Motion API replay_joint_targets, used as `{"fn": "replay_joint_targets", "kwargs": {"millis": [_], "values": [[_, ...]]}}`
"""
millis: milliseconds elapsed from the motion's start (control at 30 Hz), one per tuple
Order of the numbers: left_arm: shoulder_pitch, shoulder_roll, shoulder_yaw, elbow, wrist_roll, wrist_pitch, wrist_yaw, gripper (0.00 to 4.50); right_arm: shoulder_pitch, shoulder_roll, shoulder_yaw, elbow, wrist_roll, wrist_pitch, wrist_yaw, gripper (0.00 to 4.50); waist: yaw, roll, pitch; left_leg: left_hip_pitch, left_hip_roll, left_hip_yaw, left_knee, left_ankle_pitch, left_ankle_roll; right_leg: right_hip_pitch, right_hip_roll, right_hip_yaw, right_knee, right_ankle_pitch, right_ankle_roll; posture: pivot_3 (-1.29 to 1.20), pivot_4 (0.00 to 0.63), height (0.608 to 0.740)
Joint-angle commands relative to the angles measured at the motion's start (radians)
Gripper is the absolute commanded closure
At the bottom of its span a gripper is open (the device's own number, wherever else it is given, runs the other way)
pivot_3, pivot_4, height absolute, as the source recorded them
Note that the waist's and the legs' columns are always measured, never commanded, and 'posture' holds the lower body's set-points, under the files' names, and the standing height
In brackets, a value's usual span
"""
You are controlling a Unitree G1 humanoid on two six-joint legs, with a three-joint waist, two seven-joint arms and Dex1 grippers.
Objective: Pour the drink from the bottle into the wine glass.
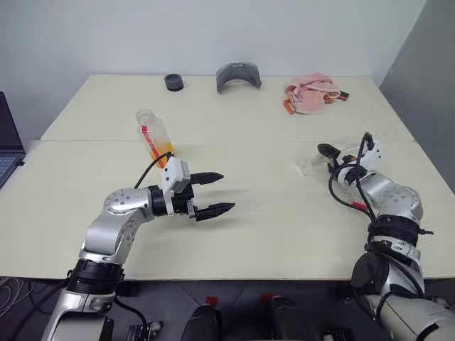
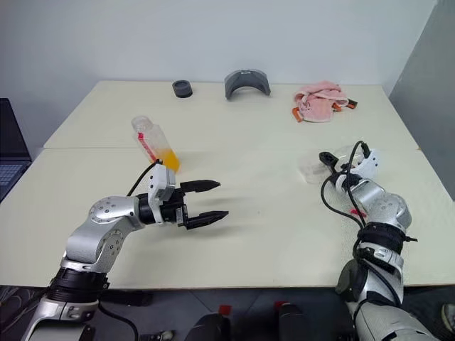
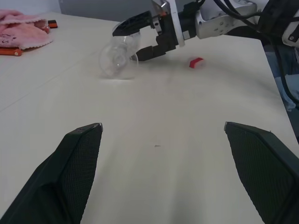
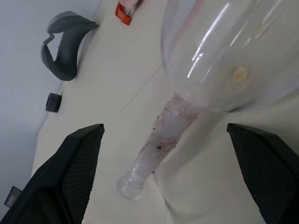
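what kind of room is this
Probably a lab or office test space: pale tables pushed together against a bare wall, a laptop at the edge, and a bottle set out.

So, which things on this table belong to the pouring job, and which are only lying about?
For the job:
- bottle with orange drink, upright
- wine glass, lying on its side between the open right claw's fingers
- left claw, open, holding nothing

Lying about:
- pink cloth
- grey curved piece
- small black ring
- laptop
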Motion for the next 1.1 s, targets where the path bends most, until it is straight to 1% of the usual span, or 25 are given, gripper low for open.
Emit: {"fn": "replay_joint_targets", "kwargs": {"millis": [33,67,167,200,333,367,433,500,533,567,667,733,767,833,967,1000,1100], "values": [[-0.017,-0.004,0.000,0.002,0.005,-0.019,-0.009,0.02,-0.052,-0.021,-0.001,0.105,-0.003,-0.081,0.021,0.00,0.000,0.000,0.000,0.000,0.000,0.000,0.000,0.000,0.000,0.000,0.000,0.000,0.000,0.000,0.000,0.00,0.150,0.740],[-0.018,-0.006,-0.001,0.004,0.008,-0.022,-0.009,0.02,-0.061,-0.024,-0.001,0.130,-0.002,-0.095,0.025,0.00,0.000,0.000,0.000,0.000,0.000,0.000,0.000,0.000,0.000,0.000,0.000,0.000,0.000,0.000,0.000,0.00,0.150,0.740],[-0.018,-0.012,-0.004,0.012,0.017,-0.031,-0.009,0.00,-0.082,-0.028,-0.013,0.197,0.010,-0.130,0.028,0.64,0.000,0.000,0.000,0.000,0.000,0.000,0.000,0.000,0.000,0.000,0.000,0.000,0.000,0.000,0.000,0.00,0.150,0.740],[-0.017,-0.014,-0.004,0.014,0.020,-0.034,-0.008,0.00,-0.086,-0.029,-0.016,0.212,0.014,-0.137,0.029,0.94,-0.001,0.000,0.000,0.000,0.000,0.000,0.000,0.000,0.000,0.000,0.000,0.000,0.000,0.000,0.000,0.00,0.150,0.740],[-0.015,-0.020,-0.004,0.019,0.029,-0.039,-0.008,0.00,-0.091,-0.027,-0.020,0.230,0.034,-0.142,0.036,2.40,-0.003,0.000,0.000,0.000,0.001,0.001,0.000,0.000,0.000,0.000,0.000,0.001,0.000,0.000,0.000,0.00,0.150,0.740],[-0.015,-0.022,-0.004,0.021,0.030,-0.040,-0.008,0.00,-0.090,-0.025,-0.022,0.226,0.042,-0.139,0.035,2.85,-0.003,0.000,0.000,0.000,0.001,0.001,0.000,0.000,0.000,0.000,0.000,0.001,0.000,0.000,0.000,0.00,0.150,0.740],[-0.014,-0.023,-0.004,0.023,0.032,-0.041,-0.007,0.00,-0.087,-0.020,-0.022,0.208,0.059,-0.127,0.034,3.53,-0.003,0.000,0.000,0.000,0.001,0.000,0.000,0.000,0.000,0.000,0.000,0.000,0.000,0.000,0.000,0.00,0.150,0.740],[-0.013,-0.024,-0.003,0.023,0.033,-0.041,-0.007,0.00,-0.086,-0.010,-0.016,0.172,0.078,-0.113,0.035,4.09,-0.002,0.000,0.000,0.000,0.001,0.000,0.000,0.000,0.000,0.000,0.000,0.000,0.000,0.000,0.000,0.00,0.150,0.740],[-0.012,-0.024,-0.003,0.024,0.034,-0.041,-0.006,0.00,-0.085,-0.003,-0.010,0.146,0.086,-0.107,0.036,4.23,-0.002,0.000,0.000,0.000,0.001,0.000,0.000,0.000,0.000,0.000,0.000,0.000,0.000,0.000,0.000,0.00,0.150,0.740],[-0.011,-0.024,-0.002,0.024,0.035,-0.041,-0.006,0.00,-0.083,0.002,-0.006,0.127,0.092,-0.104,0.036,4.27,-0.001,0.000,0.000,0.000,0.001,0.000,0.000,0.000,0.000,0.000,0.000,0.000,0.000,0.000,0.000,0.00,0.150,0.740],[-0.007,-0.023,0.001,0.027,0.038,-0.040,-0.001,0.00,-0.072,0.011,0.055,0.056,0.042,-0.166,0.058,4.27,0.000,0.001,0.000,-0.001,0.001,0.000,0.000,0.000,0.000,0.000,-0.001,0.000,0.000,0.000,0.000,0.00,0.150,0.740],[-0.004,-0.024,0.007,0.027,0.038,-0.037,0.008,0.00,-0.046,0.011,0.163,-0.003,-0.069,-0.284,0.098,4.27,0.000,0.001,0.000,-0.001,0.001,0.000,0.000,0.000,0.000,-0.001,-0.001,0.000,0.000,0.000,0.000,0.00,0.150,0.740],[-0.003,-0.023,0.010,0.029,0.038,-0.036,0.012,0.00,-0.023,0.006,0.245,-0.027,-0.154,-0.366,0.124,4.27,0.000,0.002,0.001,-0.001,0.001,0.000,0.000,0.000,0.000,-0.001,-0.001,0.000,0.000,0.000,0.000,0.00,0.150,0.740],[-0.002,-0.022,0.013,0.031,0.038,-0.035,0.018,0.00,0.016,0.006,0.348,-0.044,-0.261,-0.481,0.155,4.27,-0.001,0.002,0.001,-0.001,0.001,0.000,0.000,0.000,0.000,-0.001,-0.001,0.000,-0.001,0.000,0.000,0.00,0.150,0.740],[0.004,-0.017,0.016,0.033,0.039,-0.035,0.026,0.00,0.093,0.027,0.454,-0.038,-0.370,-0.616,0.186,4.27,-0.002,0.002,0.001,-0.001,0.001,0.000,0.000,0.000,0.000,-0.001,-0.001,0.000,-0.001,0.000,0.000,0.00,0.150,0.740],[0.011,-0.014,0.018,0.030,0.039,-0.034,0.028,0.00,0.131,0.033,0.490,-0.044,-0.405,-0.643,0.191,4.27,-0.002,0.002,0.001,-0.001,0.001,-0.001,0.000,0.000,0.000,-0.001,-0.001,0.000,-0.001,0.000,0.000,0.00,0.150,0.740],[0.029,-0.005,0.025,0.023,0.038,-0.031,0.035,0.00,0.220,0.047,0.550,-0.072,-0.461,-0.680,0.195,4.27,-0.001,0.001,0.000,0.000,0.001,-0.003,0.000,0.000,0.000,0.000,-0.001,0.000,-0.001,0.000,0.000,0.00,0.150,0.740]]}}
